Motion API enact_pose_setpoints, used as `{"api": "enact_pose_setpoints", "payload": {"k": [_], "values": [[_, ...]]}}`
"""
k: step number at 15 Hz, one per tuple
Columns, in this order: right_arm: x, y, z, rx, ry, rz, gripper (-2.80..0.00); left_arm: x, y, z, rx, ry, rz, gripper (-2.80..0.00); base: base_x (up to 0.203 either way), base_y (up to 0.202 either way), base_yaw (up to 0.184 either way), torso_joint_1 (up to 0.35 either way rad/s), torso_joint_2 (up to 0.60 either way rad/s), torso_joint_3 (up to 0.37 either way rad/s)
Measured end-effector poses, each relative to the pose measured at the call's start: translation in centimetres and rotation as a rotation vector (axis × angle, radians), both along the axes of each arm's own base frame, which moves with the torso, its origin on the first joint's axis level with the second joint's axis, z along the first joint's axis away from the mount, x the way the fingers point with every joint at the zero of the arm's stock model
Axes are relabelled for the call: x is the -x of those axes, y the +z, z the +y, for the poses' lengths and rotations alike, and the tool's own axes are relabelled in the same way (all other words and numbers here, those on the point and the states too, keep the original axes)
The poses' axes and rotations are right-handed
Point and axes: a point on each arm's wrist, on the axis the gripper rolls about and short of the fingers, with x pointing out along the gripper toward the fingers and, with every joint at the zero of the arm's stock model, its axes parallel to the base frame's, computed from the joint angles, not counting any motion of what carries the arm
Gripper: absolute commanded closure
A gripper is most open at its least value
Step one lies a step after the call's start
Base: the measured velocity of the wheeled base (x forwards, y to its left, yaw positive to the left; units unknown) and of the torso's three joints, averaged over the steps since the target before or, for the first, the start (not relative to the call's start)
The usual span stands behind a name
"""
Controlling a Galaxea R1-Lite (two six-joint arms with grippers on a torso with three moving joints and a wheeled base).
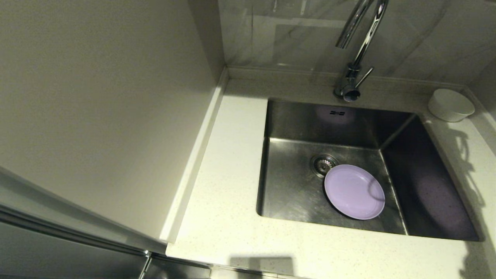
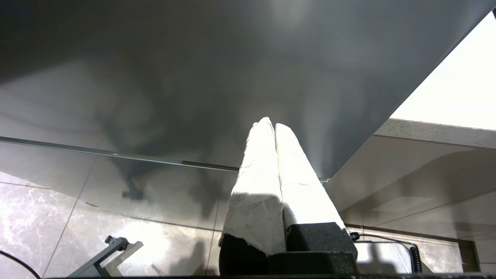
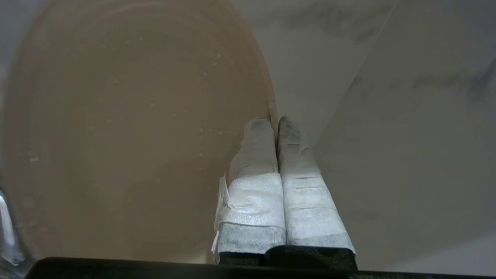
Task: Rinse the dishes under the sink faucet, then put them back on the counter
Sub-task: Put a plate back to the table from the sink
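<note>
Head view: 1 lilac plate (image 1: pixel 354 192) in sink (image 1: pixel 294 128), 1 white bowl (image 1: pixel 450 104); right wrist view: gripper (image 3: pixel 276 121) pinching 1 cream plate (image 3: pixel 128 128).

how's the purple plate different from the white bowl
The purple plate is flat and shallow; the white bowl is deeper with tall sides. The plate lies on the floor of the sink beside the drain; the bowl stands on the counter at the back right corner. The plate looks wider. Both are round, plain and upright.

My right gripper (image 3: pixel 276 120) has white-taped fingers; the plate (image 3: pixel 128 128) in it is cream, beaded with droplets. Lilac plate (image 1: pixel 354 192) in brushed steel sink (image 1: pixel 294 193). White bowl (image 1: pixel 450 104) on pale speckled counter (image 1: pixel 224 193); faucet (image 1: pixel 358 46) chrome.
</note>
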Motion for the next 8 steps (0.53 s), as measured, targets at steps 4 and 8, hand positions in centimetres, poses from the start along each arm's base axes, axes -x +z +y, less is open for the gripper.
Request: {"api": "enact_pose_setpoints", "payload": {"k": [4,8], "values": [[1.7,0.8,-0.1,-0.023,0.021,0.268,0.0,0.0,0.0,0.0,0.0,0.001,0.0,0.0,0.0,0.0,0.0,0.0,0.0,0.0],[-0.2,-10.0,0.3,-0.213,0.167,1.005,0.0,0.0,0.0,0.0,0.0,0.0,0.0,0.0,0.0,0.0,0.0,0.0,0.0,0.0]]}}
